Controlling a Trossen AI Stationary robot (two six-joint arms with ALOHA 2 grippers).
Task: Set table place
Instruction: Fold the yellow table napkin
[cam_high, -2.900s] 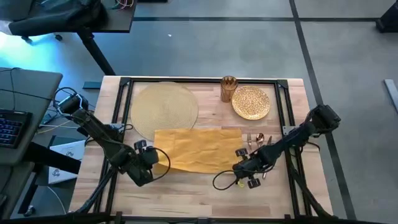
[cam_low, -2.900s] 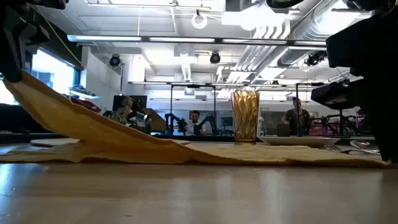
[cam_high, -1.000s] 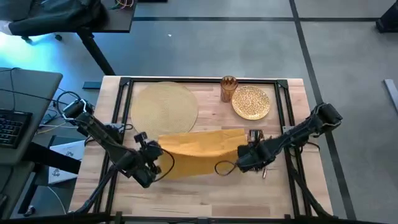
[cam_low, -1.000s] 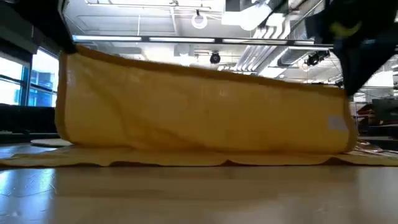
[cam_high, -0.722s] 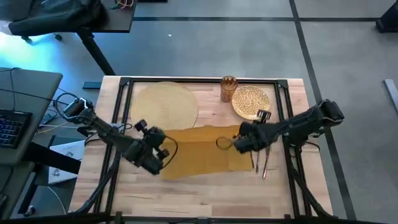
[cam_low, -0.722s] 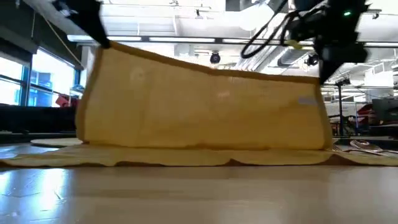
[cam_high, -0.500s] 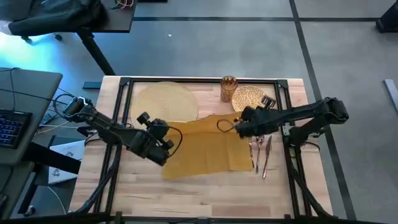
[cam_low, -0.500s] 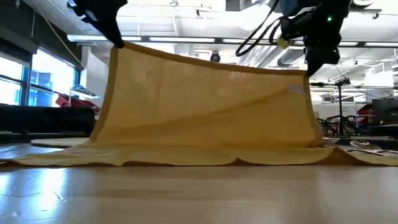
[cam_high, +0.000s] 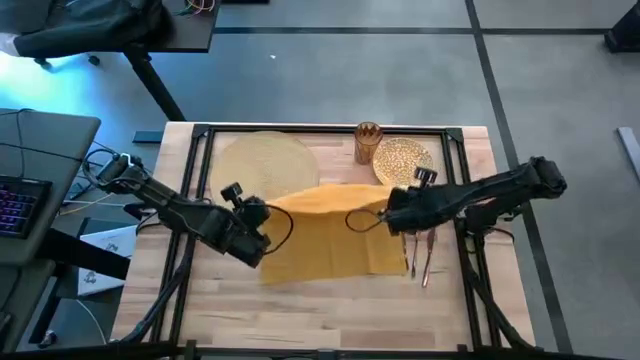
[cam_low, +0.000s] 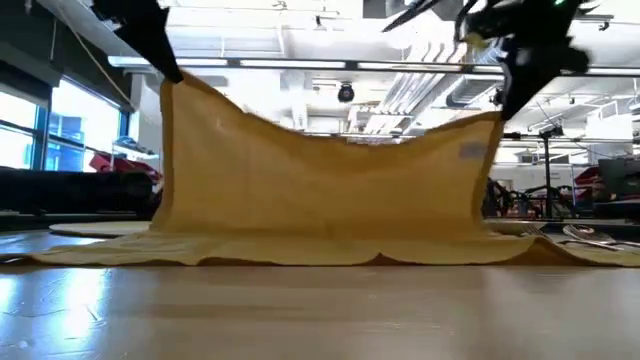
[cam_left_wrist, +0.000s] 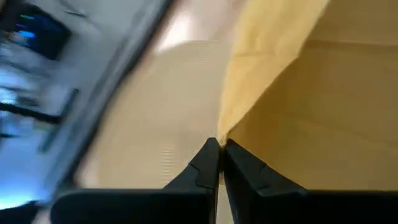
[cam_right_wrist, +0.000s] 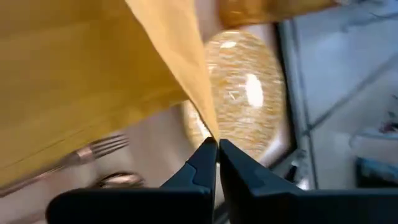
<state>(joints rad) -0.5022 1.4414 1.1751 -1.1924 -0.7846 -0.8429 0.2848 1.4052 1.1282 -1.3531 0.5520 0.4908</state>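
High view, from the left: the left gripper (cam_high: 262, 207) sits over the table (cam_high: 330, 305), just off the near edge of the round woven placemat (cam_high: 262, 166), its fingers pinched tight on one corner of the mustard-yellow napkin (cam_high: 330, 235); the left wrist view shows those fingertips (cam_left_wrist: 210, 163) pressed together with the cloth's corner caught between them; the napkin's held edge is lifted and sags in the middle, as the low view shows, while its lower part lies on the wood; the right gripper (cam_high: 393, 208) clamps the opposite corner, its fingers likewise closed on cloth in the right wrist view; behind it stand a gold cup (cam_high: 367, 142) and a gold patterned plate (cam_high: 402, 158); cutlery (cam_high: 423, 255) lies just beside the napkin's right edge.
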